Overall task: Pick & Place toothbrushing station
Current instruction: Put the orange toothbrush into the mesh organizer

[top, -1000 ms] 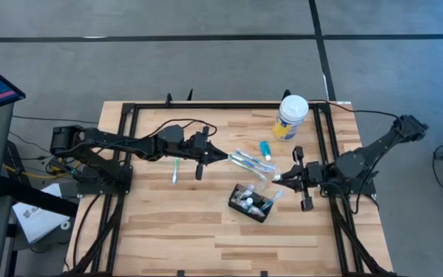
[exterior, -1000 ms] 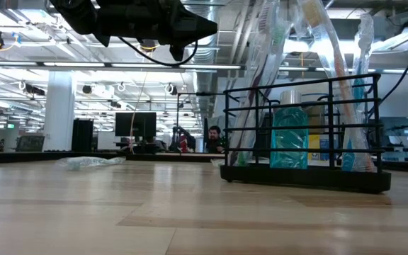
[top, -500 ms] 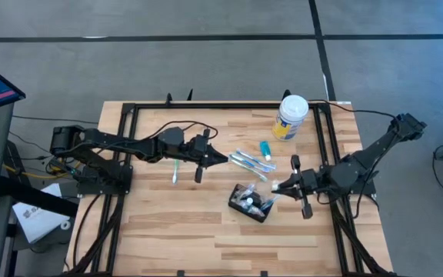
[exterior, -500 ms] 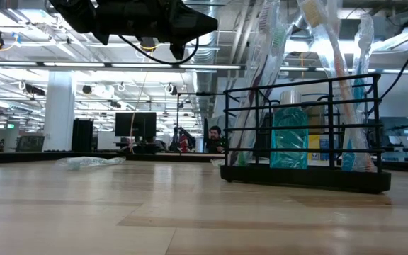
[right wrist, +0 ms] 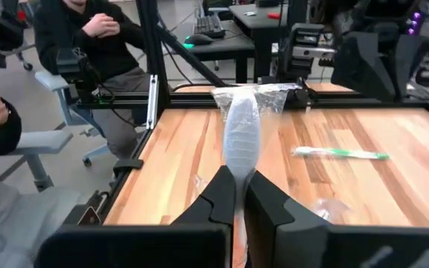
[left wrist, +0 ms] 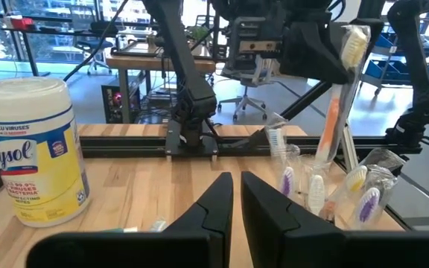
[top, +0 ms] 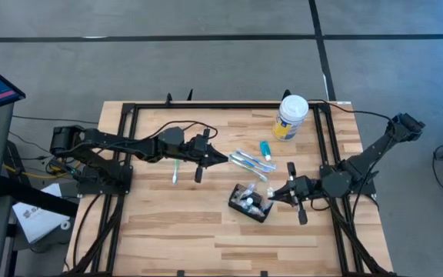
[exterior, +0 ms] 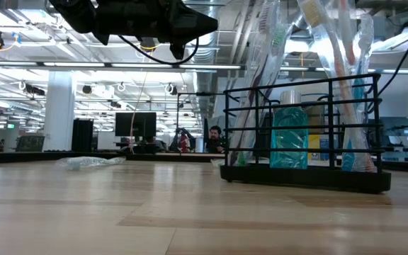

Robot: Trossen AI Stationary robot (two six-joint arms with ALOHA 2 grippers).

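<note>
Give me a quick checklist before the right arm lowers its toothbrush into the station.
1. Grip: right gripper is shut on a wrapped toothbrush. Ok.
2. Position: right gripper sits at the station's right end, not plainly over a slot. Cannot tell.
3. Free slot: station already holds several brushes and a teal bottle; an open slot is not visible. Cannot tell.
4. Station stable: it stands flat and upright on the table. Ok.
5. Left arm clear: left gripper waits near the table's middle, fingers nearly closed and empty, apart from the station. Ok.
</note>
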